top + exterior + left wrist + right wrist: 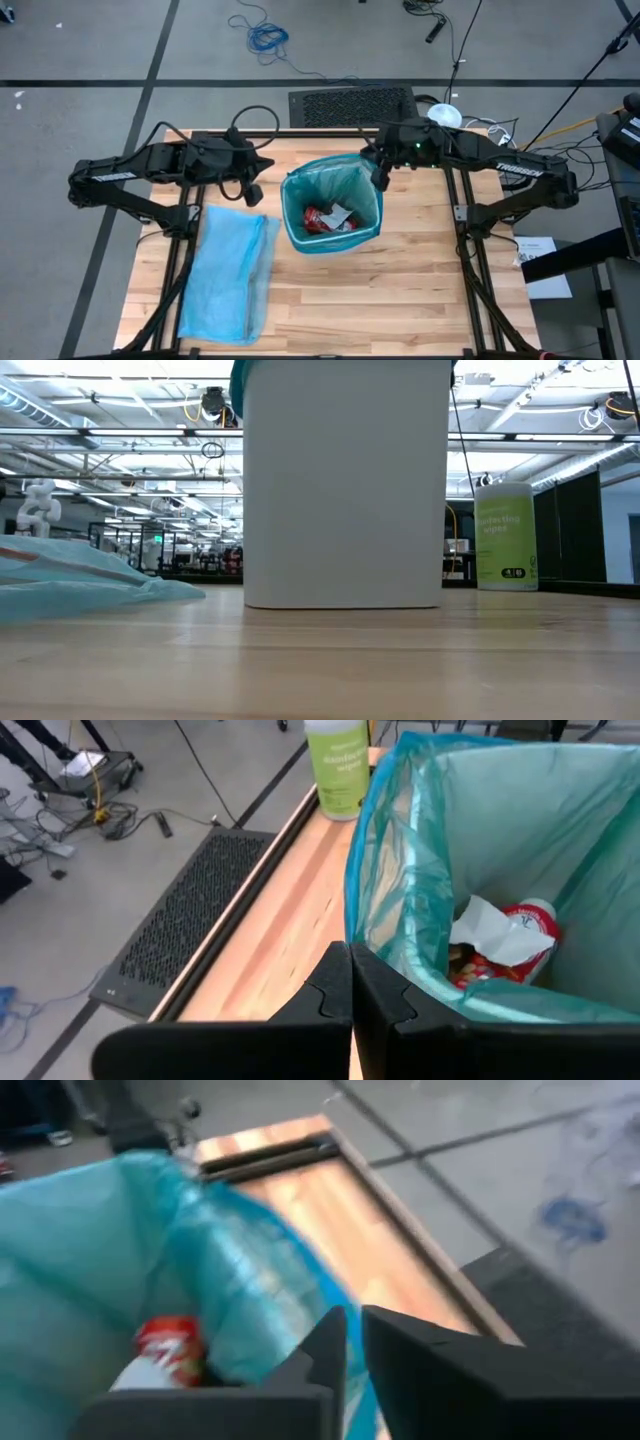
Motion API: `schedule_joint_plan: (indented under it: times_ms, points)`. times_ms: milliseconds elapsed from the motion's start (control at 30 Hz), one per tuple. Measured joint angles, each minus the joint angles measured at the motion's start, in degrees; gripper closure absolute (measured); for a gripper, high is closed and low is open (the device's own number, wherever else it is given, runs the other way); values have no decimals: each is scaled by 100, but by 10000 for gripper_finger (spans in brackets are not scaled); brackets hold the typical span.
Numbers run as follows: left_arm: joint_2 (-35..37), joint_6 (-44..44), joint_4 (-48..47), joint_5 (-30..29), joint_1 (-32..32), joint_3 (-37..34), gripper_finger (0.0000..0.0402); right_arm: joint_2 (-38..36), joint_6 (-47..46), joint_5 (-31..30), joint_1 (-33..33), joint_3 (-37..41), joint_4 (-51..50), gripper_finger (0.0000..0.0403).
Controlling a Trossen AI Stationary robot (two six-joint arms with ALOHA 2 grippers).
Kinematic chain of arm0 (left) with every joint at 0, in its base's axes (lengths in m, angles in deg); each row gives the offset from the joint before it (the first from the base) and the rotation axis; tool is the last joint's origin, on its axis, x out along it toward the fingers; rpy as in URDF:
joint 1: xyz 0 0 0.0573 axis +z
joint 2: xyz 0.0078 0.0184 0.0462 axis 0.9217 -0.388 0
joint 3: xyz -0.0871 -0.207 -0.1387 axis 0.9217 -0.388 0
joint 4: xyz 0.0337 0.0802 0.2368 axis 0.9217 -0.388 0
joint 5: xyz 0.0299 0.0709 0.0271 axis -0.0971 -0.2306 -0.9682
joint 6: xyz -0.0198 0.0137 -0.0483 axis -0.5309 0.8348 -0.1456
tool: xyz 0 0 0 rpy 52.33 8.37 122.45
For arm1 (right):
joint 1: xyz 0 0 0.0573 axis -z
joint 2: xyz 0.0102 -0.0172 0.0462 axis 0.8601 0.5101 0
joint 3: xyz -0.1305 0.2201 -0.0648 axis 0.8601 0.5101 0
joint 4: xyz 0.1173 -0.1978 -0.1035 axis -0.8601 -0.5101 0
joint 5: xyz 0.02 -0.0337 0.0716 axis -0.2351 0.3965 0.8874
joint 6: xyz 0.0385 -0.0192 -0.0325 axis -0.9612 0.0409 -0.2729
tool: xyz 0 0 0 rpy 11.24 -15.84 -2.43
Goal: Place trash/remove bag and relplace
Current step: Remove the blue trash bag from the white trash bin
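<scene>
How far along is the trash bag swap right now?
Done: trash sits inside the teal bag lining the bin. In hand: the right hand is at the bag's rim, the left hand beside the bin; neither grips. Left: pulling the bag out and fitting the pale blue bag lying on the table.

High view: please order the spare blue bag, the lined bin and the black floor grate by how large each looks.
1. Spare blue bag, largest, lying flat.
2. Lined bin.
3. Floor grate, close to the bin; it lies lower, farther from the camera, so ranks 2 and 3 are unsure.
</scene>
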Motion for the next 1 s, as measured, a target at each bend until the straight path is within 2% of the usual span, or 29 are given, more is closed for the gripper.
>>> schedule_joint_plan:
  times_ms: [200,367,467,567,667,767,833,967,1000]
  points:
    - [-84,-65,-100,0,0,4,402,0,-336,543,225,-22,-173,275]
    - [-218,-65,-169,6,0,4,402,6,-468,612,472,-22,-300,197]
    - [-287,-63,-166,20,0,4,402,60,-618,892,687,-24,-346,171]
    - [-333,-61,-164,26,0,4,401,178,-735,1437,845,-26,-387,167]
    - [-334,-39,-157,28,4,4,401,358,-889,1737,977,-26,-403,180]
    - [-334,-37,-151,37,4,4,402,432,-878,1670,1016,-26,-334,219]
    - [-334,-20,-153,42,4,4,402,428,-841,1668,1008,-26,-127,263]
    - [-334,35,-152,46,4,4,401,336,-631,1685,919,-26,227,376]
    - [-334,83,-153,46,4,4,401,313,-547,1683,888,-26,279,388]
